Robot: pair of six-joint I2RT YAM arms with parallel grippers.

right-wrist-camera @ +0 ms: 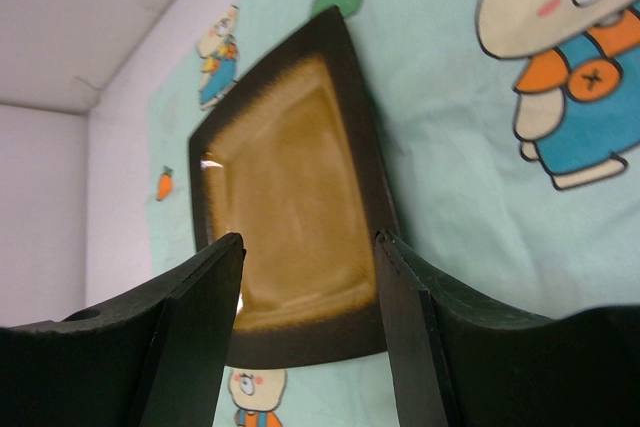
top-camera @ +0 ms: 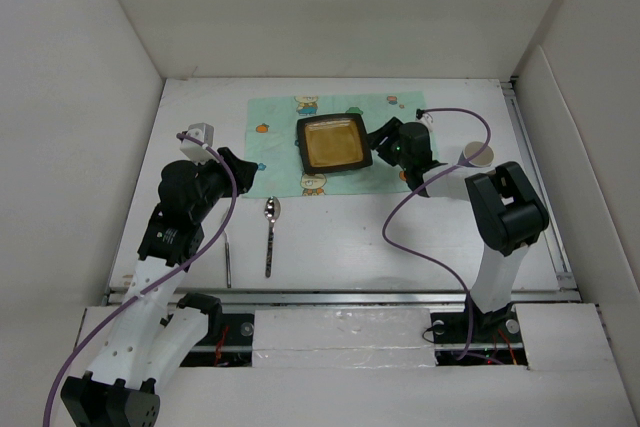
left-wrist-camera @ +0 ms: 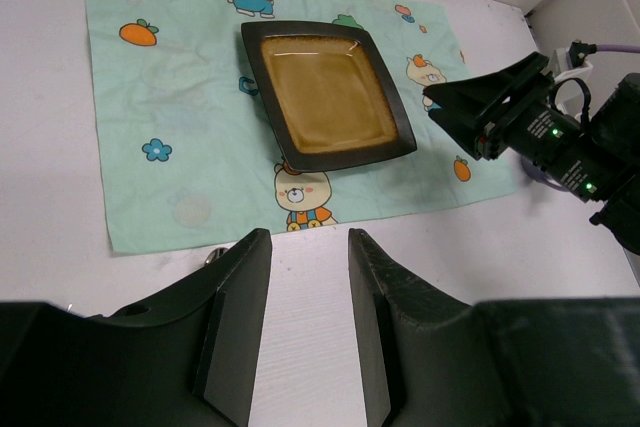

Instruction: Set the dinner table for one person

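A square plate (top-camera: 333, 143) with a brown centre and dark rim lies flat on the mint-green cartoon mat (top-camera: 275, 127), at the back of the white dinner table (top-camera: 360, 237). My right gripper (top-camera: 383, 137) sits at the plate's right edge, open. In the right wrist view its jaws (right-wrist-camera: 308, 247) stand apart, with the plate (right-wrist-camera: 290, 197) showing between and beyond them. My left gripper (top-camera: 238, 169) hovers near the mat's front-left corner. It is (left-wrist-camera: 305, 247) open over bare table with nothing between its fingers. The plate (left-wrist-camera: 330, 95) and the right gripper (left-wrist-camera: 455, 107) also show in the left wrist view.
A metal spoon (top-camera: 270, 232) lies on the table in front of the mat, and another slim utensil (top-camera: 228, 259) lies to its left. A paper cup (top-camera: 478, 155) stands at the right, behind the right arm. White walls enclose the table.
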